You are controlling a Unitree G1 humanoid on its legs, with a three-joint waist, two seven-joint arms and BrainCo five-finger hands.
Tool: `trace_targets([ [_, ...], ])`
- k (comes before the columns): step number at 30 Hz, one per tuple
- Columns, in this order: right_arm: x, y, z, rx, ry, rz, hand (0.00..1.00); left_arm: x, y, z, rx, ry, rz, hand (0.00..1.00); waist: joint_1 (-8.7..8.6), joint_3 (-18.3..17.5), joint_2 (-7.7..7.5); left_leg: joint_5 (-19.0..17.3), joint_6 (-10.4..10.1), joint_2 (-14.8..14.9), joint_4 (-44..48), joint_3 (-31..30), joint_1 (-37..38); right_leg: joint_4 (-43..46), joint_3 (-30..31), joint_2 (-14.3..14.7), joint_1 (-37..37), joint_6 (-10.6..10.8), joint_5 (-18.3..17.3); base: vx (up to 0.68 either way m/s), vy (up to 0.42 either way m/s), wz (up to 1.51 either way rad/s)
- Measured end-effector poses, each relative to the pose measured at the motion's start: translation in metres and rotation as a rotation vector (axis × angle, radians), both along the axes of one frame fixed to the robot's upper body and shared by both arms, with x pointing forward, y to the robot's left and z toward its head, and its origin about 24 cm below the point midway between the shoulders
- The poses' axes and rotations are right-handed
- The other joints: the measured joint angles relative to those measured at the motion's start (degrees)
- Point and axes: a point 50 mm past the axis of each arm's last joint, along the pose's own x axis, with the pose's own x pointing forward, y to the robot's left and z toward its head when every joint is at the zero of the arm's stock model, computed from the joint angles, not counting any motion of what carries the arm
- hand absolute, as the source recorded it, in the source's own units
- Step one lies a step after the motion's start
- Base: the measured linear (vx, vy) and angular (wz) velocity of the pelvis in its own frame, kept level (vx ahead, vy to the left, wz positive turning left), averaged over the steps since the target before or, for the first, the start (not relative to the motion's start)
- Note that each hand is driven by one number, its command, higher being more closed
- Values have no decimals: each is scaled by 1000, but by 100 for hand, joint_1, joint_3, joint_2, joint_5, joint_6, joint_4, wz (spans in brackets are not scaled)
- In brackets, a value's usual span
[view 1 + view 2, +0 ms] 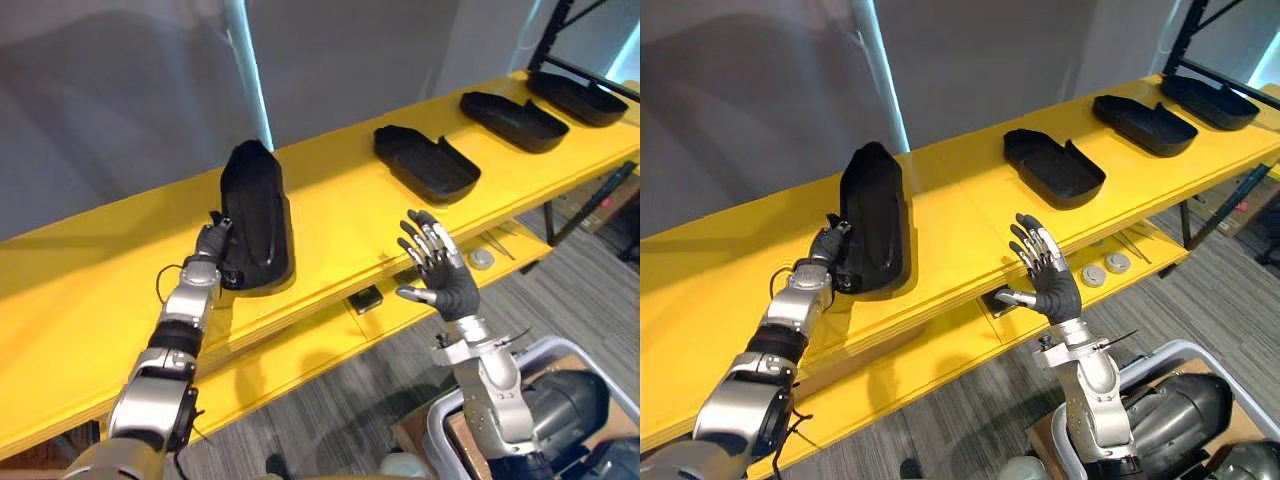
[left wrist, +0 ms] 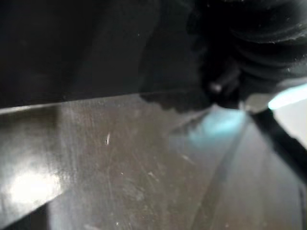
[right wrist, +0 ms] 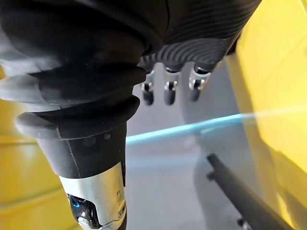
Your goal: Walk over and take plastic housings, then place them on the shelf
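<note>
Where the black plastic housing (image 1: 255,215) is being set down hollow side up on the yellow shelf (image 1: 340,215), its far end tipped up, the left hand (image 1: 210,243) is pressed against its near left side. The left fingers are hidden against the dark shell, so I cannot tell whether they grip it.

The right hand (image 1: 445,282) hangs in the air just in front of the shelf's front edge, holding nothing, its fingers (image 1: 420,240) straight and spread wide.

Further along the shelf to the right, three more housings lie flat with the hollow side up and well apart from one another: the nearest (image 1: 425,162), the middle one (image 1: 512,120) and the farthest (image 1: 578,97), which lies by a black rack post (image 1: 552,35).

Below, a lower yellow board (image 1: 300,350) carries a small black block (image 1: 365,298) and two round silver discs (image 1: 1095,273), (image 1: 1118,262). A white bin (image 1: 570,343) sits on the grey carpet at the lower right.
</note>
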Motion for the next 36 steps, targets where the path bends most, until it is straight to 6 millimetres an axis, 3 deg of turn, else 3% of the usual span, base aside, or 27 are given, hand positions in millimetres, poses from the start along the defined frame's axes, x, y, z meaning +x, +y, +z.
trace_targets([
  [6,-7,11,-11,-29,71,82,0,0,6,-4,-48,57,59,100,-169,43,72,57,-3,9,-104,99,-20,65,135,23,-173,-1,1,-9,5,-10],
  [13,-8,12,-6,-30,56,89,0,3,5,-4,-144,74,65,100,-174,105,88,58,-3,5,-101,128,-58,133,182,21,-260,-4,-1,-2,2,-2],
  [14,-8,12,-4,-28,49,90,0,3,5,-4,-145,75,63,0,-175,125,94,59,-1,4,-101,124,-58,137,181,20,-260,-4,-2,0,0,0],
  [32,-8,11,0,-22,38,77,0,5,6,4,-152,68,13,0,-212,185,95,158,3,-9,-193,-54,-37,131,-5,12,-153,-14,-9,-5,0,4],
  [36,-7,11,-1,11,50,83,0,7,12,20,-127,-13,-1,0,-183,185,96,176,1,-7,-195,-116,-38,115,-64,13,-110,-14,-9,-1,-3,6],
])
